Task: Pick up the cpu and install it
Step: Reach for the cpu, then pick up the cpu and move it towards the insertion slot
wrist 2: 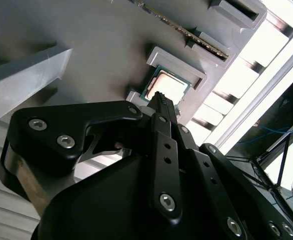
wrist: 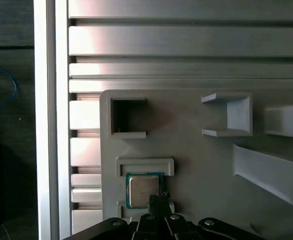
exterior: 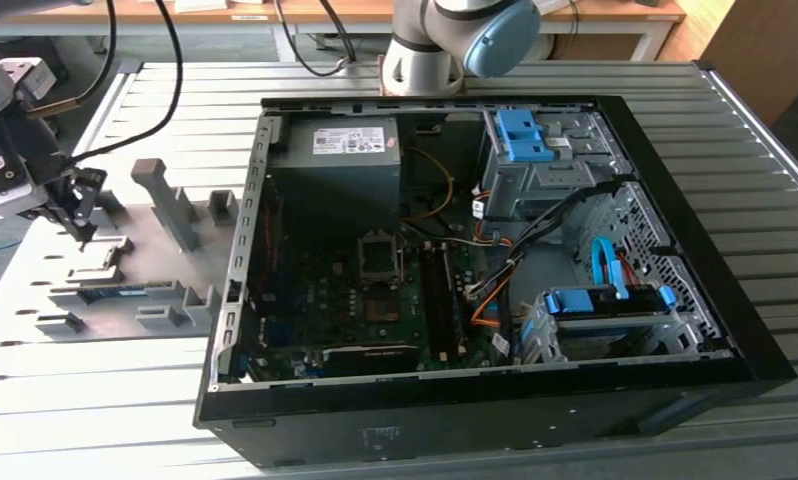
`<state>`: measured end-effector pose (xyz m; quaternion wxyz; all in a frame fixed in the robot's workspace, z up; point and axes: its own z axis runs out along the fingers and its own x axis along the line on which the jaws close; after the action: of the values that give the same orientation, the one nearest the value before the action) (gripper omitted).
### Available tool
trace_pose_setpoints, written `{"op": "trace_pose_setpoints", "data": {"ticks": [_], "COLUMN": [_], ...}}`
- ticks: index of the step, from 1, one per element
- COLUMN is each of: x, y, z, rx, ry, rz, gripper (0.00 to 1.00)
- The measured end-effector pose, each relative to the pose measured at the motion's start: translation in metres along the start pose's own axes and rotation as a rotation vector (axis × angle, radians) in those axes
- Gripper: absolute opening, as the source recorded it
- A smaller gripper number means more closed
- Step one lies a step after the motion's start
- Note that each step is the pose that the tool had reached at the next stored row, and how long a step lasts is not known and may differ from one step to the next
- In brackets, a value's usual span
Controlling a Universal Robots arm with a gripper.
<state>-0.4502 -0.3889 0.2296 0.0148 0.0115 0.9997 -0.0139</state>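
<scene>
The black metal hand (wrist 2: 161, 97) is clenched, its slim tips pressed together with nothing between them, poised over one edge of the cpu (wrist 2: 167, 86). The cpu is a flat square with a dull silver lid and a green rim, and it lies in a shallow walled pocket of a matte grey holder (wrist: 196, 150). The holder's neighbouring square pocket (wrist: 128, 117) is bare. The holder rests on a worktop (wrist: 186, 40) of ribbed aluminium slats. Further off in the exterior view, a black case (exterior: 719, 330) lies open, with the mainboard (exterior: 359, 310) flat inside
</scene>
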Motion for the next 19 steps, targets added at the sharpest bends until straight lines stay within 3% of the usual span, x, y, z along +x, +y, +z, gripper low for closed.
{"op": "trace_pose_setpoints", "data": {"ticks": [16,18,19], "x": [0.0007,0.0007,0.0008], "y": [0.0002,0.0002,0.0002], "z": [0.0006,0.0006,0.0006], "rx": [0.0005,0.0005,0.0005], "ry": [0.0001,0.0001,0.0001], "rz": [0.0,0.0,0.0], "gripper": [0.11,0.23,0.23]}}
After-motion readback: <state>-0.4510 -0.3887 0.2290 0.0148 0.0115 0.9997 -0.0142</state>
